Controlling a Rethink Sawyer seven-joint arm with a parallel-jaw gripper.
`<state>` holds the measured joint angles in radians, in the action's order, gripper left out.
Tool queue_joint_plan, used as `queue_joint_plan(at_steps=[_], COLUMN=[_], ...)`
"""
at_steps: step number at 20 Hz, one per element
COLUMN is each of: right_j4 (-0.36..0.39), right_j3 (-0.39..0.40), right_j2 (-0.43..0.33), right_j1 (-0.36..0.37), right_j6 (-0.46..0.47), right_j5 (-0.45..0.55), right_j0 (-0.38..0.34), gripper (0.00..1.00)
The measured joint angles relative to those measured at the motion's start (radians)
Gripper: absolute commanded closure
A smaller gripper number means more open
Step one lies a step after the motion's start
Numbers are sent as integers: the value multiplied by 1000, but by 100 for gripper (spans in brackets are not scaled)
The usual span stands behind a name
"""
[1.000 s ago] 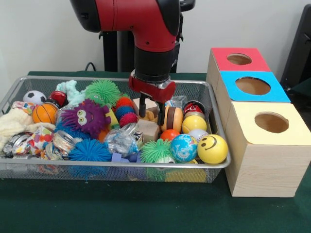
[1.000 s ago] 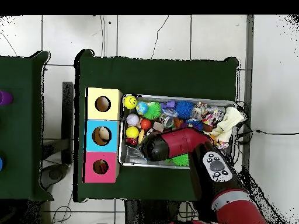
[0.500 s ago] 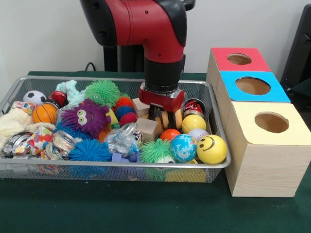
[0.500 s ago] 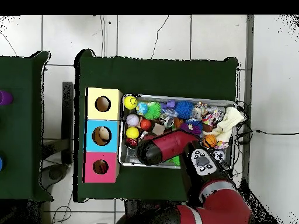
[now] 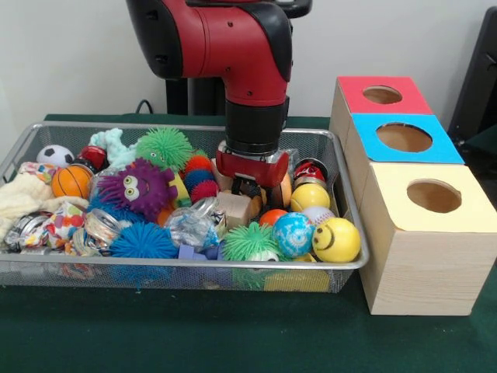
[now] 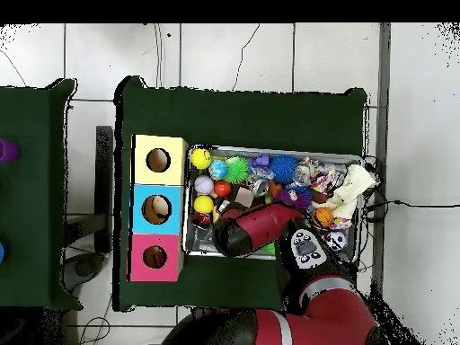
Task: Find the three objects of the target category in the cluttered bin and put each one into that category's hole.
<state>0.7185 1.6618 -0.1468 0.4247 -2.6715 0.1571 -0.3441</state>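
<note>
The bin (image 5: 186, 264) is a silver wire-mesh basket full of toys; the overhead view shows it too (image 6: 269, 151). My gripper (image 5: 252, 194) is down among the toys at the bin's right middle, between a pale wooden block (image 5: 235, 208) and a yellow ball (image 5: 310, 196), above a small orange ball (image 5: 270, 216). Its tips are sunk in the clutter. In the overhead view the arm (image 6: 235, 234) covers it. The hole (image 5: 382, 95) in the red-topped box is at the far right, and also shows in the overhead view (image 6: 154, 258).
Blue-topped (image 5: 404, 137) and yellow-topped (image 5: 433, 196) boxes stand in front of the red one. Close to the gripper lie a globe ball (image 5: 293, 234), a smiley ball (image 5: 336, 238) and a green spiky ball (image 5: 248, 241). A purple monster (image 5: 141, 186) and a basketball (image 5: 71, 180) lie further left.
The arm shifted right over the bin, then dropped, so the gripper now sits lower among the toys. The smiley ball and its neighbours have shifted slightly.
</note>
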Motion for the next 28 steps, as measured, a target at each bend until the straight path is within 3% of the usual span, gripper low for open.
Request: queue_joint_plan(at_steps=[10, 11, 21, 28], right_j4=[0, 1, -16, -32], right_j3=[-5, -13, -18, -18], right_j2=[15, 43, 125, 142], right_j1=[-1, -6, -20, -26], right_j6=[0, 0, 0, 0], right_j5=[-2, -3, -60, -81], right_j0=[16, 41, 96, 107], gripper=[0, 100, 100, 100])
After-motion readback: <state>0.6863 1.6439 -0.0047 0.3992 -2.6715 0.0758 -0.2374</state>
